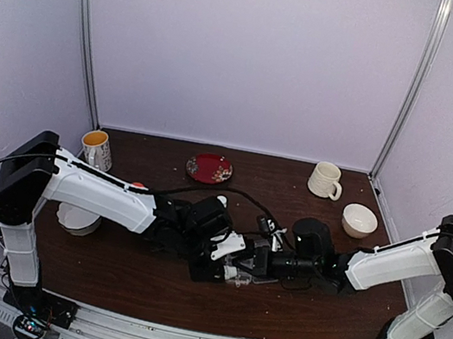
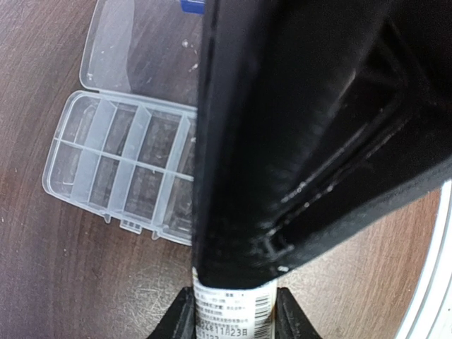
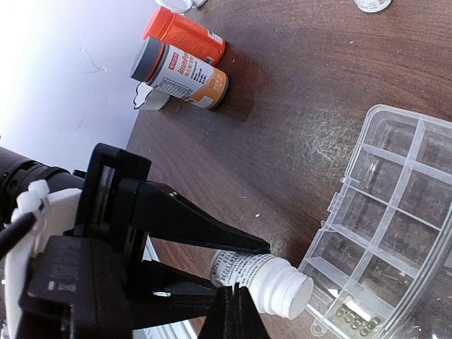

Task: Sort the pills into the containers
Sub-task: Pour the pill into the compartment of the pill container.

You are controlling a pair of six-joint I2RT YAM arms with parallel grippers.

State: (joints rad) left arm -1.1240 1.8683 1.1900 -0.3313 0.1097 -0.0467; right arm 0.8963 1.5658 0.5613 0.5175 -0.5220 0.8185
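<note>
- The left pincer (image 2: 234, 318) is clamped on the small white bottle (image 3: 272, 282). You can see it at the bottom of the left wrist view, the label showing between the two fingers.
- In the right wrist view the bottle lies tipped almost flat at bottom centre. Its mouth points at the clear organizer box (image 3: 395, 141) at lower right.
- A few pills (image 3: 351, 319) sit in the bottom corner cell, just right of the mouth. The other cells in view look bare.
- The right pincer (image 3: 234, 311) pokes in at the bottom edge, fingers together on nothing, tip just beside the bottle.
- The mouth is right at the box wall, and I can't tell whether it's over the cell yet. If it's short, tablets will spill onto the table (image 3: 296, 85).
- For a clean pour I'd put the mouth over one cell, not a divider. Then tilt a little at a time, so a few tablets drop rather than a rush.
- The box looks light, with its lid (image 2: 134, 49) open flat at the upper left of the left wrist view. A bump on the rim could slide it.
</note>
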